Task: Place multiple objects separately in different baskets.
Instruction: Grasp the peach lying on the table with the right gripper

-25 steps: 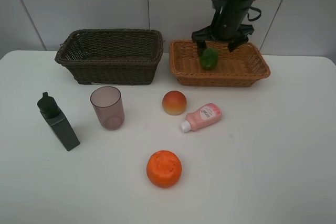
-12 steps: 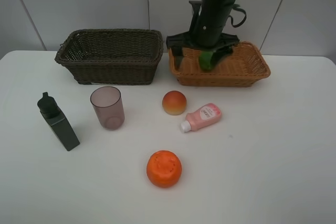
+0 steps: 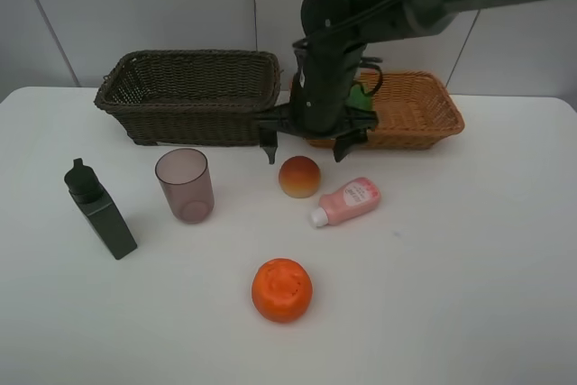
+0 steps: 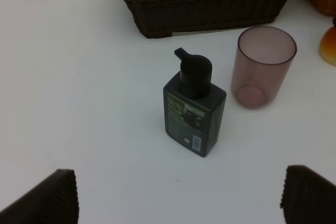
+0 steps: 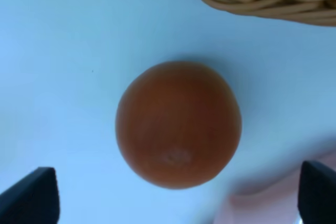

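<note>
One worry: my right gripper (image 3: pixel 304 152) hangs open over the peach (image 3: pixel 299 177). Closing off-centre could roll it against the bottle (image 3: pixel 347 202).

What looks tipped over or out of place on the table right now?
Only the pink squeeze bottle lies on its side, beside the peach-coloured fruit. The dark green bottle and mauve cup stand upright; nothing looks spilled or damaged.

dark brown basket (image 3: pixel 189 122); orange-tan basket (image 3: pixel 424 134); pink bottle (image 3: pixel 350 201); mauve cup (image 3: pixel 185 185); dark green bottle (image 3: pixel 103 215)
</note>
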Robot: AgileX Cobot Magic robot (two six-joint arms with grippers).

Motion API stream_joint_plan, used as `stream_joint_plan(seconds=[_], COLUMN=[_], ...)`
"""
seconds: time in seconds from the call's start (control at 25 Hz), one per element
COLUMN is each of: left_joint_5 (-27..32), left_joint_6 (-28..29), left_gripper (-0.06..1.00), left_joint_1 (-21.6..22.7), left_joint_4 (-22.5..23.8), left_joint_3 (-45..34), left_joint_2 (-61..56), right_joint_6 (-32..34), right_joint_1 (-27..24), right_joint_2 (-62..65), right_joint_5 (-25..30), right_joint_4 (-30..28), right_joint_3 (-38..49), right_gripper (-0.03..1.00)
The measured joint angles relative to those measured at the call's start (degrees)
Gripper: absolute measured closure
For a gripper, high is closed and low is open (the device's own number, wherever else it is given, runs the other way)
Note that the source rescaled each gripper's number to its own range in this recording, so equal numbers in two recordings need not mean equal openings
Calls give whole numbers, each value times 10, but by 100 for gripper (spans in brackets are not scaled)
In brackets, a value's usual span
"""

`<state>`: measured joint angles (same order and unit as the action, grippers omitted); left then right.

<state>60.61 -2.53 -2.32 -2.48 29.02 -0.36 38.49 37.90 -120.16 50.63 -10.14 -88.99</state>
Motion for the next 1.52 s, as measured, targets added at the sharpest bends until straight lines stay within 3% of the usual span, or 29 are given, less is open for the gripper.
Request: stream_joint_plan(seconds=[0.2,0.68,1.52], left_joint_5=[0,0,0], left_joint_6=[0,0,0], left_gripper=[-5,-5,-5], left_joint_1=[0,0,0], left_joint_4=[0,0,0], left_joint_3=[0,0,0], left_joint_2=[0,0,0], right_joint_6=[66,158,200], right_joint_1=[2,20,33], right_joint_2=[0,-4,-66], right_joint_5=[-29,-68,-76], right_joint_4=[-51,-99,-126], right_joint_3=[9,9,9], right_gripper=[-2,-2,-2])
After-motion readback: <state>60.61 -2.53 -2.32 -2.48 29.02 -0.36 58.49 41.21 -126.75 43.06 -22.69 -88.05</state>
